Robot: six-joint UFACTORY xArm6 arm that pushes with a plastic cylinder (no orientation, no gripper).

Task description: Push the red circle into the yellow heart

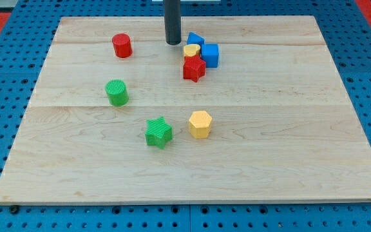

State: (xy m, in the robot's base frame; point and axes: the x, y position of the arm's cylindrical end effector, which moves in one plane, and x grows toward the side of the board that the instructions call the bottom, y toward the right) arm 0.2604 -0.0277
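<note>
- Near the view's top, just left of a tight cluster of blocks, my tip (173, 42) rests on the wooden counter (288, 148); the rod carries no fingers, so nothing stands apart or clamped.
- That cluster holds the yellow heart (192, 50), with a blue block (194, 39) touching it behind, a blue cube (210, 55) touching its right side, and a red star (194, 69) against its lower edge.
- My tip stands just beside the blue block and the yellow heart; whether it touches them I cannot tell.
- Well to the left of my tip sits the red circle (122, 46), apart from everything.
- Lower left is a green circle (116, 92).
- Toward the bottom, a green star (158, 132) and a yellow hexagon (199, 124) sit near each other, not touching.
</note>
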